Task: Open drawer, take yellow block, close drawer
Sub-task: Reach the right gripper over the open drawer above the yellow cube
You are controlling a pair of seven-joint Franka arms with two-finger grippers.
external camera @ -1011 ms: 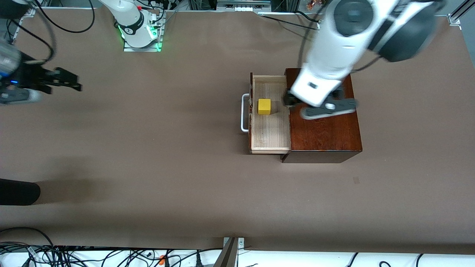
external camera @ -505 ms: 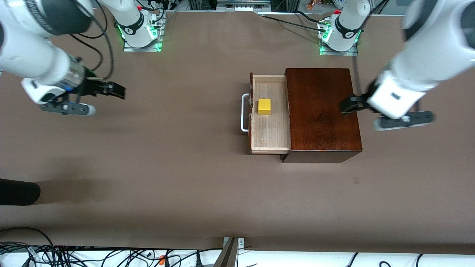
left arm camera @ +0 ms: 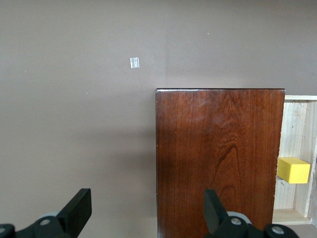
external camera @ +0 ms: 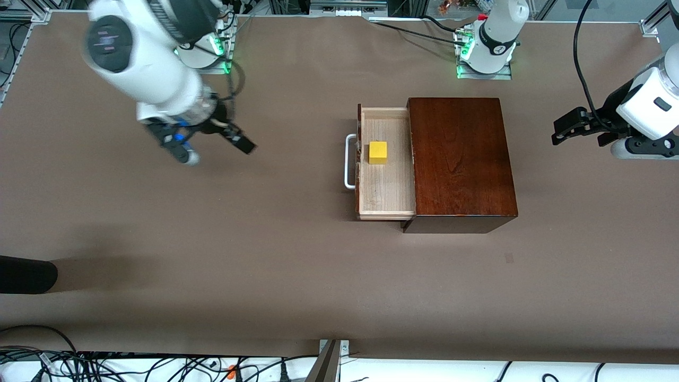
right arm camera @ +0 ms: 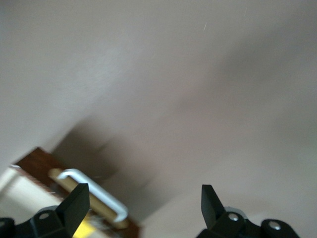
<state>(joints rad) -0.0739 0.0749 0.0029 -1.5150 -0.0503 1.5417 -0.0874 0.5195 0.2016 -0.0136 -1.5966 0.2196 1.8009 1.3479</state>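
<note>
The drawer (external camera: 386, 183) stands pulled out of the dark mahogany box (external camera: 461, 159), its white handle (external camera: 349, 162) toward the right arm's end of the table. The yellow block (external camera: 377, 152) sits in the drawer near its front. My right gripper (external camera: 245, 144) is open and empty over bare table between the right arm's base and the drawer. The right wrist view (right arm camera: 143, 201) shows the handle (right arm camera: 94, 191) and a bit of the block (right arm camera: 84, 229). My left gripper (external camera: 561, 130) is open and empty, off the box toward the left arm's end. The left wrist view (left arm camera: 147, 213) shows the box (left arm camera: 218, 148) and the block (left arm camera: 293, 170).
The brown table (external camera: 265, 239) carries a small pale mark (external camera: 509, 258) nearer the front camera than the box. A dark object (external camera: 26, 274) juts in at the right arm's end. Cables (external camera: 106, 366) lie along the edge nearest the front camera.
My left arm has drawn back from over the box to the left arm's end of the table. My right arm has swung in toward the drawer. The drawer and block have not moved.
</note>
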